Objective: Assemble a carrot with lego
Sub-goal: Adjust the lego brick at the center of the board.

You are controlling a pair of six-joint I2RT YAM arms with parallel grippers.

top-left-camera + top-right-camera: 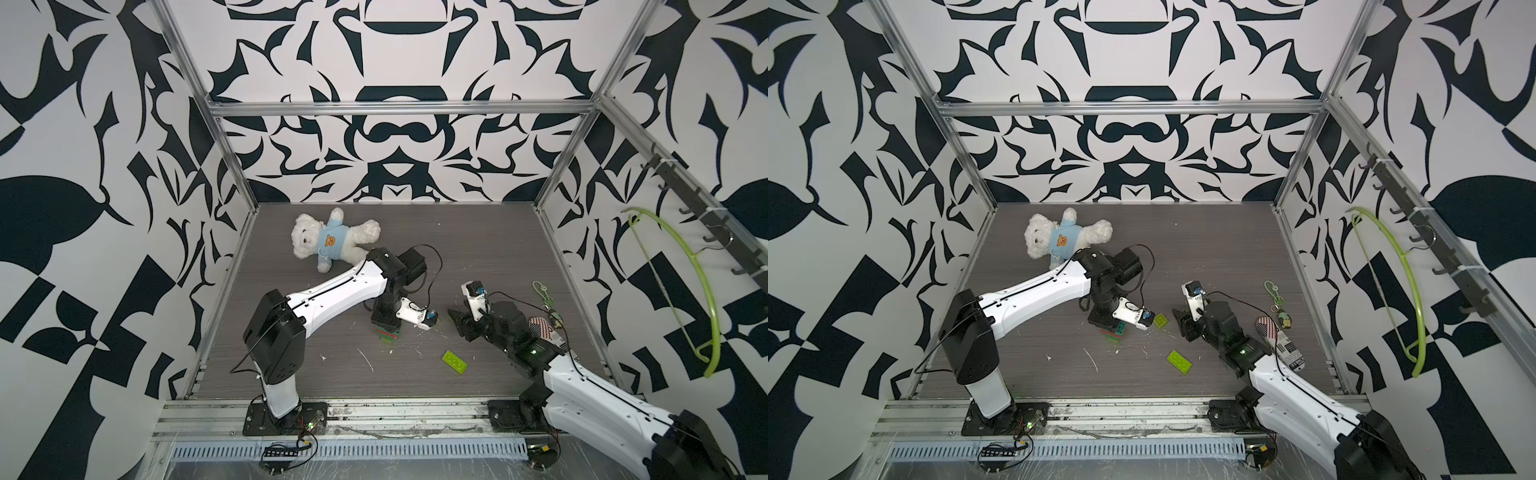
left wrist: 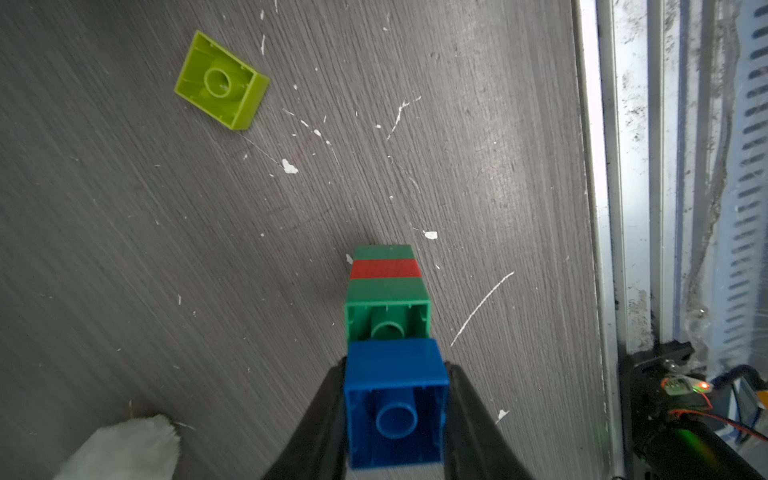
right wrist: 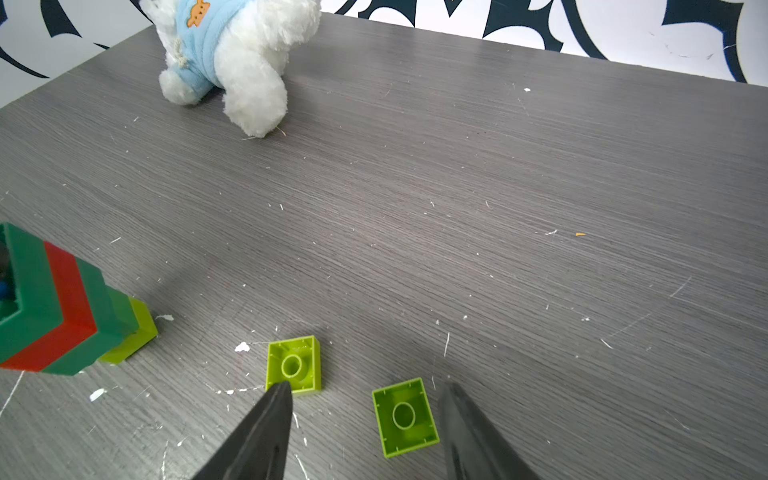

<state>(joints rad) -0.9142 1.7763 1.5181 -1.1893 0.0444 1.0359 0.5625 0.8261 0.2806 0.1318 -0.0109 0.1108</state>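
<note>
Blue brick (image 2: 395, 399) is clamped in my left gripper (image 2: 395, 368), one black finger on each side of it, its hollow underside facing the wrist camera. Just past those fingers (image 2: 320, 415) stands the carrot (image 2: 386, 291), tip-down on the table (image 2: 166, 249). The open top of its upper dark green layer shows right at the blue brick's far edge, and I cannot tell whether the two touch. In both top views the carrot (image 1: 388, 334) is under that gripper, near the middle of the table

My right gripper (image 3: 368, 386) hangs low over the table with its fingers (image 3: 266, 428) spread and nothing gripped. One lime square (image 3: 405, 415) lies upside down in the gap between them, nearer one finger. A second lime square (image 3: 293, 365), also upside down, lies just beyond the other fingertip. From this wrist the carrot is off to one side, well apart from these fingers

My count:
- one blue brick
- one red stripe (image 2: 384, 268), with dark green on both sides of it
- one lime tip (image 3: 139, 332) at the carrot's foot
- two loose lime squares
- one loose lime oblong (image 1: 455, 360), towards the table's front
- one bear (image 1: 328, 241) at the back
</note>
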